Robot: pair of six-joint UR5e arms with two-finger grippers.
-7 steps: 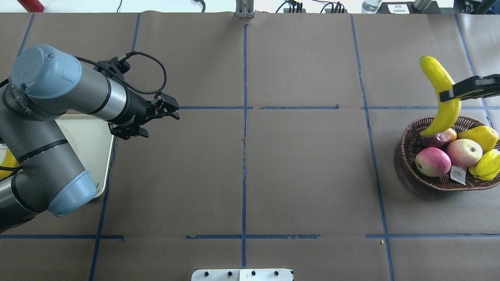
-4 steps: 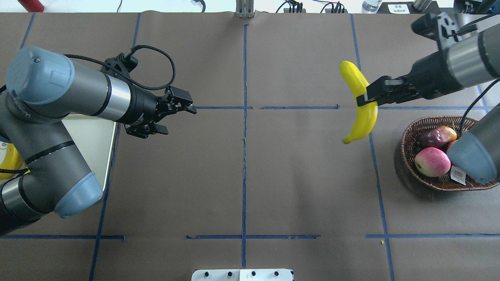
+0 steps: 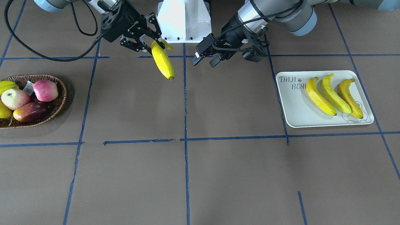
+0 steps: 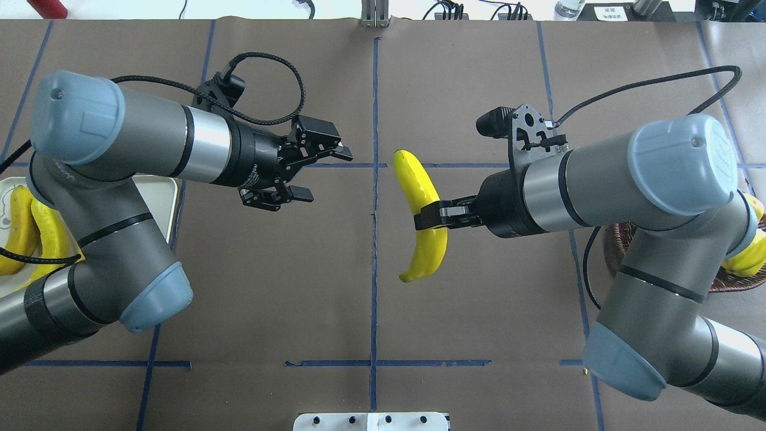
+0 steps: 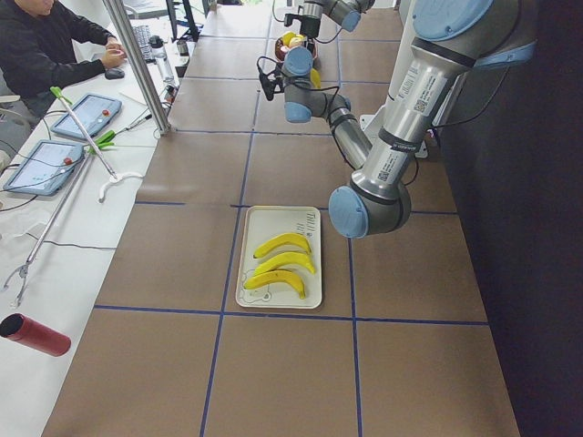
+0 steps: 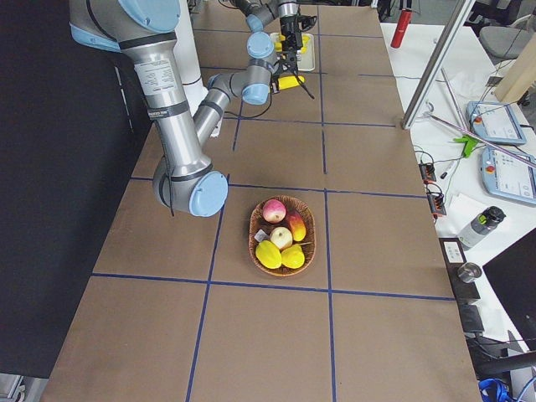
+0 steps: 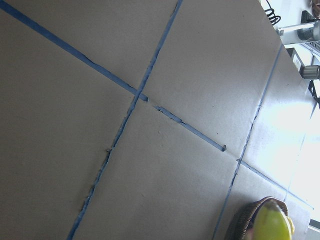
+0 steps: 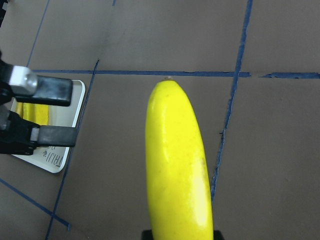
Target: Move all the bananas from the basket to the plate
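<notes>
My right gripper (image 4: 426, 215) is shut on the middle of a yellow banana (image 4: 422, 215) and holds it in the air just right of the table's centre line. The same banana (image 3: 162, 62) hangs tip-down in the front-facing view and fills the right wrist view (image 8: 177, 165). My left gripper (image 4: 328, 175) is open and empty, facing the banana a short gap to its left. Three bananas (image 3: 332, 93) lie side by side on the plate (image 3: 293, 106) on my far left. The basket (image 3: 61, 100) on my far right holds apples and short yellow fruit.
Blue tape lines divide the brown table cover into squares. The robot's white base (image 3: 184, 22) is behind the two grippers. A person (image 5: 41, 45) sits at a side table with tablets. My right arm hides most of the basket (image 4: 616, 254) in the overhead view.
My right arm carried the banana from above the basket leftwards to the table's centre. My left gripper moved right toward the centre, staying open.
</notes>
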